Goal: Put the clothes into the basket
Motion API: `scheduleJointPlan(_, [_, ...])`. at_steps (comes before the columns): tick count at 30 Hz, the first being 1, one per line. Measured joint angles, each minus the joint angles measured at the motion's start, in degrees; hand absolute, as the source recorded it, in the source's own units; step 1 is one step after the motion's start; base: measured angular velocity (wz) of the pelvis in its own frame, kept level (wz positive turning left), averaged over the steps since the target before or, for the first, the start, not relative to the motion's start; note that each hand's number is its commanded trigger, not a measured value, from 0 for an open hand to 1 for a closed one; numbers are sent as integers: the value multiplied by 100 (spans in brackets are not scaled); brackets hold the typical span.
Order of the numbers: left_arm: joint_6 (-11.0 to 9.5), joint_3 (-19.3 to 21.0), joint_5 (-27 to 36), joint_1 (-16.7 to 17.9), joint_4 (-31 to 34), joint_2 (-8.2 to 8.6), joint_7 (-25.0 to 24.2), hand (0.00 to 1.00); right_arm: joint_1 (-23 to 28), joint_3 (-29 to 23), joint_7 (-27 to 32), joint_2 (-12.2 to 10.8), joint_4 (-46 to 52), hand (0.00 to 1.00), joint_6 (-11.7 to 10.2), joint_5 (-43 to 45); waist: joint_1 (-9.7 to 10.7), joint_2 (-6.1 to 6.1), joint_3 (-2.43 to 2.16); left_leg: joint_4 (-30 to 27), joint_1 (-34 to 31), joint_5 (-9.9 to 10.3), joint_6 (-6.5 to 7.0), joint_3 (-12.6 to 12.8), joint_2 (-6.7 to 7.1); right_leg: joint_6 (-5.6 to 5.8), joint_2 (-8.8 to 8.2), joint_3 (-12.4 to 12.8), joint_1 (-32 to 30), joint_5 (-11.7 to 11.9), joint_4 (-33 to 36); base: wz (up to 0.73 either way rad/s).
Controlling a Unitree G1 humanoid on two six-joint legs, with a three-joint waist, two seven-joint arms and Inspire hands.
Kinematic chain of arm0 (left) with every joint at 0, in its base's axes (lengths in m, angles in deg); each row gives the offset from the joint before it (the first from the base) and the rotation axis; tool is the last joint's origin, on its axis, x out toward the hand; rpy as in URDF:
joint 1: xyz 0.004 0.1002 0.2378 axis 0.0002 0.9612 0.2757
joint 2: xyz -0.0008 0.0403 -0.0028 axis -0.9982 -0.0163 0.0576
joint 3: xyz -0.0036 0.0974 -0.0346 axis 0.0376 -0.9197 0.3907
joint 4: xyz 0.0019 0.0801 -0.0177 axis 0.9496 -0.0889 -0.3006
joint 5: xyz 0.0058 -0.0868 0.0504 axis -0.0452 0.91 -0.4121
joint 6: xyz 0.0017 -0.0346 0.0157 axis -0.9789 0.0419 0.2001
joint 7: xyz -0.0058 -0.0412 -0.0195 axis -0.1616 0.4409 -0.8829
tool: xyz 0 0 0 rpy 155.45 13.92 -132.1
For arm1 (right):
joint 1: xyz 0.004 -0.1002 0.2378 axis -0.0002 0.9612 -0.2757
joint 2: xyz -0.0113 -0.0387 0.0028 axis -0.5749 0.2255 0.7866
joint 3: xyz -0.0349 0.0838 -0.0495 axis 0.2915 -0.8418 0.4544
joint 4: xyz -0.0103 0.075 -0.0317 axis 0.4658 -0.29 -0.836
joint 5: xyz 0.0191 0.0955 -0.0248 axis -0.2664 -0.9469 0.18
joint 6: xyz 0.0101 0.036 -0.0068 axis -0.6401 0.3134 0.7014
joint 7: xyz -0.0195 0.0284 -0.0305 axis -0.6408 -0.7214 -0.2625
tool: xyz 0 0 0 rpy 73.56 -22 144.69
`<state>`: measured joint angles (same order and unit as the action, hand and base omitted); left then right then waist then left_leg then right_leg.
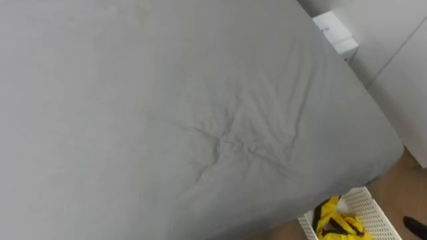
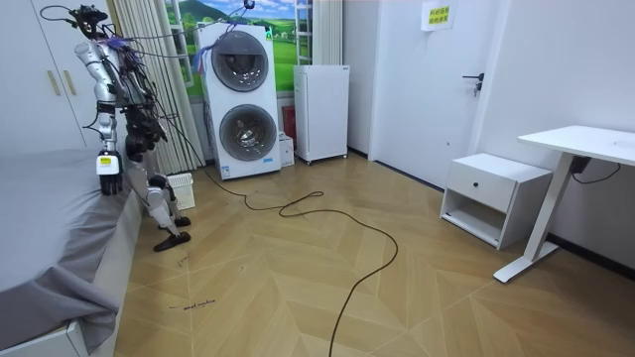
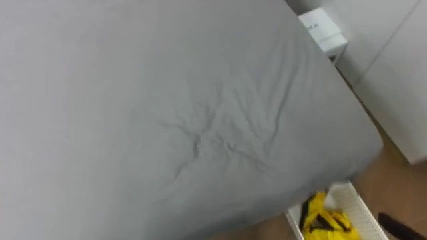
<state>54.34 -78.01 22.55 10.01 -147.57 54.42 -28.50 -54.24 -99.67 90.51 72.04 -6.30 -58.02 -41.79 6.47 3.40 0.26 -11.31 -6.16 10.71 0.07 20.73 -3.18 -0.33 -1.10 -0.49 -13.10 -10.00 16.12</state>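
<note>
A yellow garment [image 1: 338, 223] lies in a white slatted basket [image 1: 370, 212] on the wooden floor, by the corner of a grey bed [image 1: 167, 113]. The bed's sheet is bare and creased near its middle. In the room view I stand at the bed's far corner, facing it, with the basket [image 2: 182, 190] just behind my legs. My left hand [image 2: 109, 177] hangs straight down over the bed's edge. A dark shape at the lower right edge of the left eye view, beside the basket, looks like my foot [image 1: 415, 225].
A white box [image 1: 335, 33] sits beyond the bed's far corner, against white wardrobe doors [image 1: 400, 73]. The room view shows stacked washing machines [image 2: 238, 99], a white cabinet [image 2: 322, 111], a bedside table [image 2: 493, 196], a desk [image 2: 575, 188] and open wooden floor [image 2: 327, 288].
</note>
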Motion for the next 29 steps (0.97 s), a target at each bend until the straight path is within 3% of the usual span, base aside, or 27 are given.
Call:
scheduleJointPlan(1, [1, 53, -93, 12, 4, 0, -1, 0, 88, 90, -124, -134, 24, 0, 10, -12, -15, -63, -33, 8, 69, -1, -3, -84, -4, -9, 0, -91, 160, 11, -118, 21])
scheduleJointPlan(4, [30, 161, -482, 12, 162, 11, 20, 0, 255, 290, -442, -410, 22, 0, 43, -65, -62, -230, -26, 84, 284, -11, -21, -342, 7, -3, -12, -349, 569, 35, -375, 47])
scheduleJointPlan(8, [29, 175, -819, -5, 164, 81, 64, 0, 309, 741, -863, -680, -39, 0, 57, -43, -188, -317, -19, 113, 501, -10, -22, -536, 51, 13, -49, -504, 939, 34, -567, 28])
scheduleJointPlan(10, [19, 336, -947, -63, 160, 235, 175, 0, 331, 946, -1129, -909, -145, 0, 65, 168, -208, -340, -4, 179, 600, -11, -22, -671, 85, 34, -71, -647, 1115, 20, -647, 33])
scheduleJointPlan(13, [-7, 343, -1106, -78, 126, 303, 263, 0, 314, 1226, -1465, -1109, -447, 0, 123, 490, -253, -376, 0, 189, 693, -10, -21, -749, 107, 47, -94, -759, 1282, 13, -672, 20])
scheduleJointPlan(18, [-21, 345, -1319, -175, 125, 366, 378, 0, 408, 1835, -1818, -1148, -628, 0, 276, 873, -390, -414, 14, 188, 683, -10, -21, -852, 123, 50, -103, -885, 1380, 10, -738, 14])
scheduleJointPlan(24, [-96, 395, -1342, -278, 145, 531, 430, 0, 374, 2141, -1983, -1192, -891, 0, 318, 1103, -527, -407, 22, 175, 688, -11, -19, -1165, 207, 102, -177, -1118, 1517, -29, -760, 22])
scheduleJointPlan(29, [-185, 381, -1338, -278, 109, 552, 397, 0, 349, 2294, -2011, -1187, -986, 0, 416, 1191, -661, -397, 47, 177, 728, -10, -17, -1243, 228, 110, -183, -1177, 1620, -34, -817, 8])
